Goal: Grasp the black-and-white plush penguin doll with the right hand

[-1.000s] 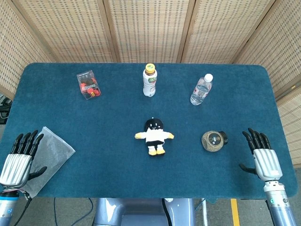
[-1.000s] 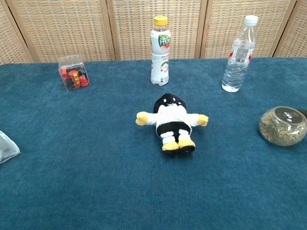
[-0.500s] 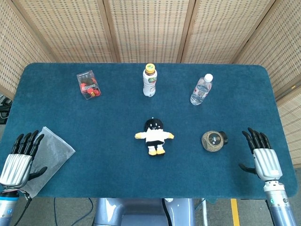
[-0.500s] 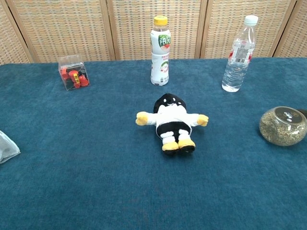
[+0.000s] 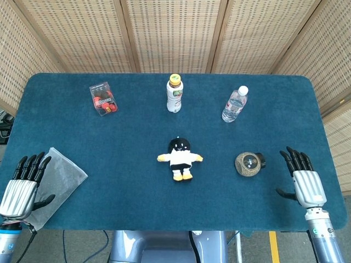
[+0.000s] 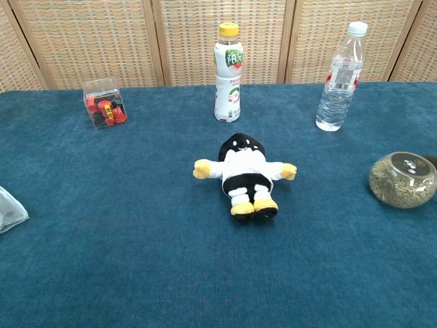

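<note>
Right hand (image 5: 303, 181) at table's (image 5: 131, 181) near right edge, fingers spread, empty. Left hand (image 5: 22, 187) same, over clear bag (image 5: 61, 174). Penguin doll (image 5: 180, 158) mid-table on its back: black head, white chest, black lower body, yellow flippers & feet, arms out. Round jar (image 5: 248, 164) btwn doll & right hand.

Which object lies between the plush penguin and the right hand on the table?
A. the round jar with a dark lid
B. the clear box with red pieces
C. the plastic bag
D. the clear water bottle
A: the round jar sits on the cloth between the plush penguin and the right hand.
</note>
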You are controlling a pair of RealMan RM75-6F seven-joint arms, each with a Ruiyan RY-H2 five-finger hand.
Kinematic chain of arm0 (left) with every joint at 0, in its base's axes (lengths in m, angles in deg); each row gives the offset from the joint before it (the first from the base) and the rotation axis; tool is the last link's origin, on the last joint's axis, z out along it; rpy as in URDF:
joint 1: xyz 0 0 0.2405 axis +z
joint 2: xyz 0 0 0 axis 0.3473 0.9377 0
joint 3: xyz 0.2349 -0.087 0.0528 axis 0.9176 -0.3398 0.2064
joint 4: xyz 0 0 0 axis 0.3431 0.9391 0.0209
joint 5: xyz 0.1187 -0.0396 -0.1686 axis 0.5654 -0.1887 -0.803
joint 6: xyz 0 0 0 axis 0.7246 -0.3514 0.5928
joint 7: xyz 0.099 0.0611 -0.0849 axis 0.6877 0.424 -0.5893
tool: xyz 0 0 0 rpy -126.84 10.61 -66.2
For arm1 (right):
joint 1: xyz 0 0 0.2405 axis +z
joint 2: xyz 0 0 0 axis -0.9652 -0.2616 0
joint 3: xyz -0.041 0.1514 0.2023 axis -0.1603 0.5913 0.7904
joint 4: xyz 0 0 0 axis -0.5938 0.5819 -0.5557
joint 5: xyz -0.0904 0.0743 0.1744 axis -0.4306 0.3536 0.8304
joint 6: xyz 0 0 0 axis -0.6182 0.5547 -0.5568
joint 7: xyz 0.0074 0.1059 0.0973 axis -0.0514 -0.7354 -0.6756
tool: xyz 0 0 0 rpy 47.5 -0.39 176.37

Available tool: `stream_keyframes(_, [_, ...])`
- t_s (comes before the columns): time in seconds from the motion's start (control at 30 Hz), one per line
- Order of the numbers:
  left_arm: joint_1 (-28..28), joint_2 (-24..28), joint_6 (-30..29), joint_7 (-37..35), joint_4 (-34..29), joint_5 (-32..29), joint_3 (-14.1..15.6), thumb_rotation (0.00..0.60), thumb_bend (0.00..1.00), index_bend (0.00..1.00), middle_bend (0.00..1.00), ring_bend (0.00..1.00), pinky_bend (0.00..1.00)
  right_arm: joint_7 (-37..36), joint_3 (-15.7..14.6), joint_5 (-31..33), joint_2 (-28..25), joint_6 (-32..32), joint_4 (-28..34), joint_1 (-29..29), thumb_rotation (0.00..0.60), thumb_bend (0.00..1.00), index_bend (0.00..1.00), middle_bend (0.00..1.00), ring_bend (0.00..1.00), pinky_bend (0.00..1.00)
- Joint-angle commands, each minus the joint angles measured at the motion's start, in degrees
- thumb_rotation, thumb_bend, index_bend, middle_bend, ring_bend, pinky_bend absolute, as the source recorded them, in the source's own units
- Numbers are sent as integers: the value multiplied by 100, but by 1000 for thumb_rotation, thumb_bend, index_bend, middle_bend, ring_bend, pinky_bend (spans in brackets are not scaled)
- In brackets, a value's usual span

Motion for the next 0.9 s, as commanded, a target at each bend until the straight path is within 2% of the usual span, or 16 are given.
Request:
stream_keyframes(0.03, [0, 14, -4, -19, -8, 6, -2, 600, 125, 0, 0, 0, 0, 219, 157, 23, -69, 141, 285, 193, 600, 246, 113, 0, 0, 0])
stream_keyframes(0.13, [-3, 34, -5, -76, -12, 8, -6, 600, 125, 0, 0, 0, 0, 684, 434, 253, -101, 400, 739, 494, 600, 246, 114, 0, 0, 0])
stream_keyframes(0.17, [-1, 43, -2, -113, -2, -35, -28, 600, 125, 0, 0, 0, 0, 959, 672, 398, -8, 612, 1025, 784, 600, 246, 114, 0, 0, 0])
stream_keyframes(0.23, [-10, 59, 22, -186, 19, -76, -47, 600, 125, 0, 0, 0, 0, 1556, 941, 958, 201, 844, 1315, 1073, 600, 246, 114, 0, 0, 0])
stream_keyframes(0.4, [-23, 104, 57, -365, 50, -164, -93, 600, 125, 0, 0, 0, 0, 2473, 1203, 1733, 770, 905, 1679, 1508, 600, 246, 132, 0, 0, 0])
stream_keyframes(0.57, [-47, 141, 118, -556, 130, -291, -159, 600, 125, 0, 0, 0, 0, 3219, 1354, 2323, 1602, 854, 1535, 2012, 600, 246, 144, 0, 0, 0])
stream_keyframes(0.77, [-80, 160, 211, -676, 180, -366, -177, 600, 125, 0, 0, 0, 0, 3654, 1441, 2746, 2224, 687, 1357, 2345, 600, 244, 203, 0, 0, 0])
stream_keyframes(0.9, [-113, 162, 294, -734, 196, -391, -172, 600, 125, 0, 0, 0, 0, 3855, 1518, 2949, 2682, 682, 1091, 2651, 600, 300, 262, 0, 0, 0])
